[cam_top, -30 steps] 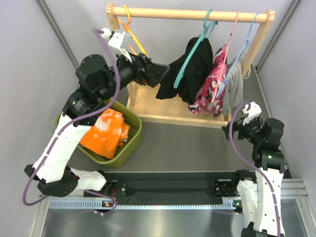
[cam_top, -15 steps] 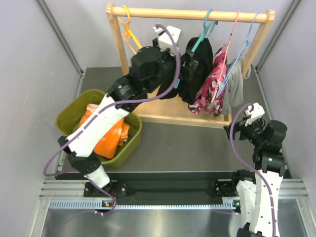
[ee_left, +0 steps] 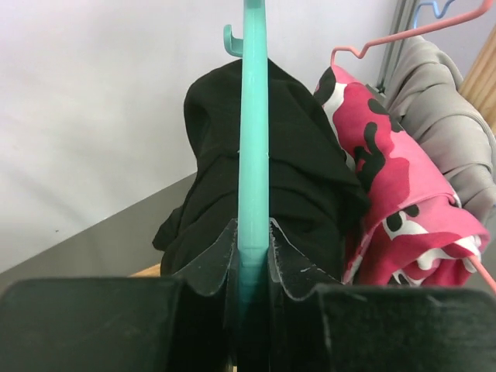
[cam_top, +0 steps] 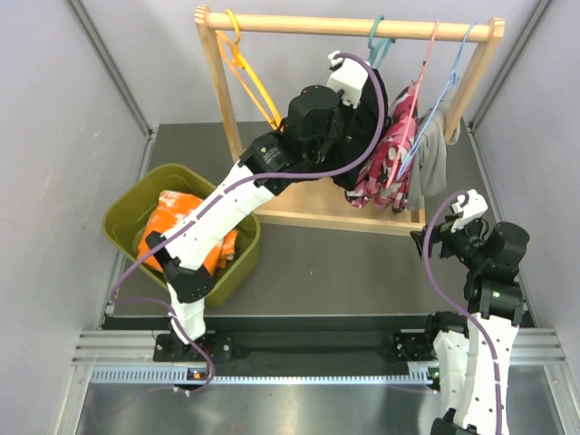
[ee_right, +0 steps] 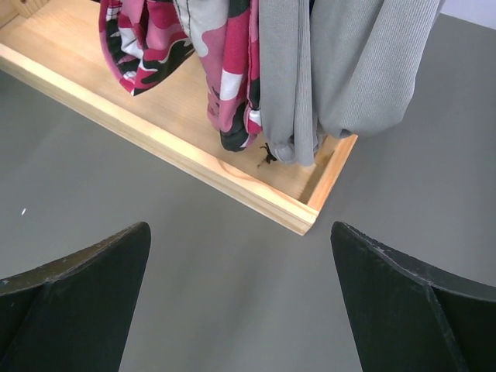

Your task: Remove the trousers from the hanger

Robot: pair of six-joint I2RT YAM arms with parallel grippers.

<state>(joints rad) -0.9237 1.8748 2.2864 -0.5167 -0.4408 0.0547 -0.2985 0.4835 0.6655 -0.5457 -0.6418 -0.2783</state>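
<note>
One view, left wrist, shows left gripper point(ee_left: 252, 262) clamped on teal hanger point(ee_left: 253, 116); right gripper point(ee_right: 240, 232) apart.

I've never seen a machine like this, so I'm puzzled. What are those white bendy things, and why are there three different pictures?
They are two robot arms, each ending in a two-finger gripper. One picture comes from a camera up above. The other two come from small cameras on the wrists. On the table stands a wooden rack with clothes on hangers. Beside it is a green bin holding orange cloth. The left gripper pinches the teal hanger that carries black trousers. Pink patterned clothes hang next to them. The right gripper is open and empty, facing the grey clothes at the rack's end.
</note>
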